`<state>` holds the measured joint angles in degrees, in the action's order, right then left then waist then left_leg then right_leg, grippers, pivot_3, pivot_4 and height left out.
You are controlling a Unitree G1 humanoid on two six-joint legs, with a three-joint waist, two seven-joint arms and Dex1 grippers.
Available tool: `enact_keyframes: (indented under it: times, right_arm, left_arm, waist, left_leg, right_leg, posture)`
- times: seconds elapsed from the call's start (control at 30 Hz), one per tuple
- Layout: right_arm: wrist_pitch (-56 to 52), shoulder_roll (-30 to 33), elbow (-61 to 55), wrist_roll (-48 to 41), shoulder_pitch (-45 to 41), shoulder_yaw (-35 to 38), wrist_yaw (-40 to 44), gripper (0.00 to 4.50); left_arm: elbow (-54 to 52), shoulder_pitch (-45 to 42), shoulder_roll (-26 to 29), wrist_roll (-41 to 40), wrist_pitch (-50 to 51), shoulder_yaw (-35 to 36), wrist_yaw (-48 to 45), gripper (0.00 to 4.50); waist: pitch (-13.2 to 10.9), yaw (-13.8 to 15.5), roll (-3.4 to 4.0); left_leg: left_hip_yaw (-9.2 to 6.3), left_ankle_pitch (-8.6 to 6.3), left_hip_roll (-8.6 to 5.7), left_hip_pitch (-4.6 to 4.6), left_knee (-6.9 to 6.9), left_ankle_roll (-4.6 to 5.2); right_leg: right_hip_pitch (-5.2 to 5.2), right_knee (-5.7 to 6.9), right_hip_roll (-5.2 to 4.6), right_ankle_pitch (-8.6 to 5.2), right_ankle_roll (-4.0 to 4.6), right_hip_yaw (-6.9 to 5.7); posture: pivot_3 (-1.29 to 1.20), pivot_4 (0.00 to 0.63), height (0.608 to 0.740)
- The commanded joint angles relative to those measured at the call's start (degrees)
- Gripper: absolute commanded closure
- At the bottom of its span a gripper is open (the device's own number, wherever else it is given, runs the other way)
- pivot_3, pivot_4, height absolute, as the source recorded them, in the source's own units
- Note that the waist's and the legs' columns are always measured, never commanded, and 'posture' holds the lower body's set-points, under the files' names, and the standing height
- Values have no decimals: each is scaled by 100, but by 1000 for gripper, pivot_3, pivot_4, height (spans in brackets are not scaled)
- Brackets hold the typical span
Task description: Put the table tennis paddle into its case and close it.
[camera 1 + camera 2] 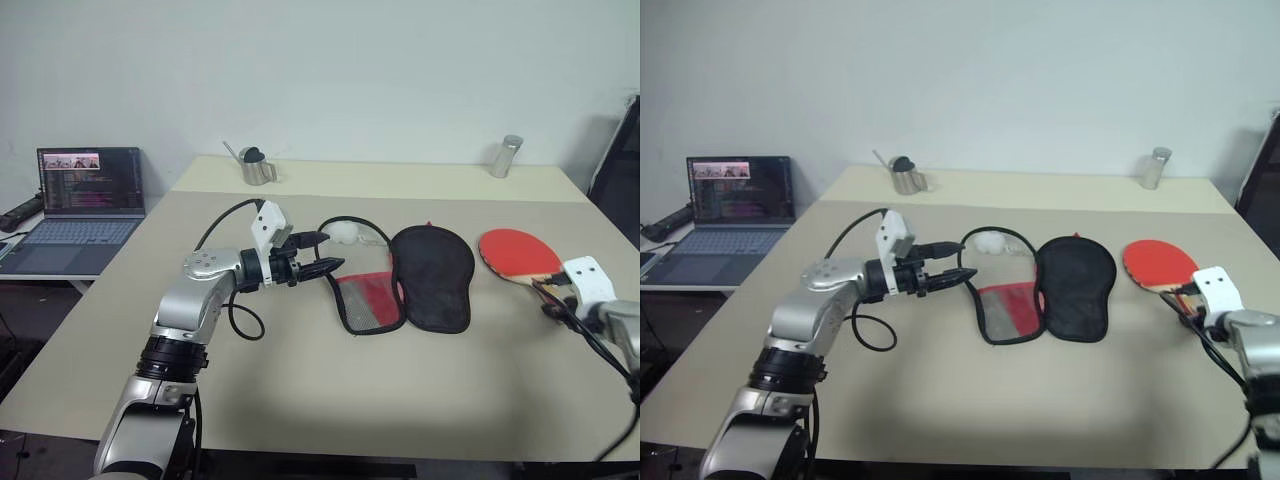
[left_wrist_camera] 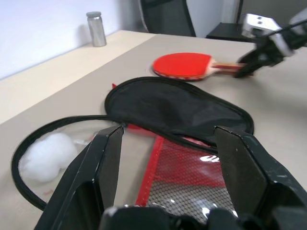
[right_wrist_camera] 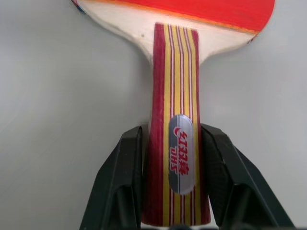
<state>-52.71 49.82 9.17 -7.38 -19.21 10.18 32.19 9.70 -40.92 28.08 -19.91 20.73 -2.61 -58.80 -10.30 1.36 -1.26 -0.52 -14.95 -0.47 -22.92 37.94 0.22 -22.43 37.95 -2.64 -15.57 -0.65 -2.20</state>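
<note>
The table tennis paddle (image 1: 518,252) lies at the table's right, red face up. My right gripper (image 3: 173,130) is shut on its striped wooden handle (image 3: 175,96), one finger against each side. Its case (image 1: 432,275) lies unzipped and spread flat at the table's middle. The black lining faces up, and a red mesh flap (image 1: 370,300) lies to its left. A white wad (image 1: 343,232) sits inside the zipper loop behind the flap. My left gripper (image 1: 335,252) hovers level at the case's left edge, open, with nothing between its fingers (image 2: 108,163).
At the table's back stand a metal cup (image 1: 258,168) and a metal cylinder (image 1: 506,157). An open laptop (image 1: 85,200) sits on a lower desk to the left. A black chair (image 1: 620,170) stands beyond the right edge.
</note>
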Motion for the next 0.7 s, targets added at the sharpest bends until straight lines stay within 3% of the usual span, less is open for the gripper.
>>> enact_keyframes:
  times: [0.03,0.33,0.7]
  right_arm:
    - [-1163,158,-1704,-429,855,392,214,3133]
    - [-2833,-61,-4300,-1128,2385,1151,219,3138]
    - [-3029,-320,-4155,-1149,2020,789,-68,3138]
  left_arm:
    - [-71,-105,-121,-32,-139,-42,-55,1239]
    - [-34,-162,-215,-96,-115,-111,-256,1239]
    - [-743,10,147,-821,627,-35,-1109,1239]
  waist:
    - [0,0,1]
    - [0,-45,0]
    - [-1,-154,-3]
  left_leg:
    - [0,0,0,1,3,0]
    - [-8,0,2,14,4,1]
    - [-7,0,3,16,6,0]
  right_leg:
    - [2,2,0,0,0,1]
    - [11,6,8,-1,-2,-1]
    - [11,7,13,-2,-3,1]
  posture:
    - [0,150,740]
    - [0,150,740]
    - [0,150,740]
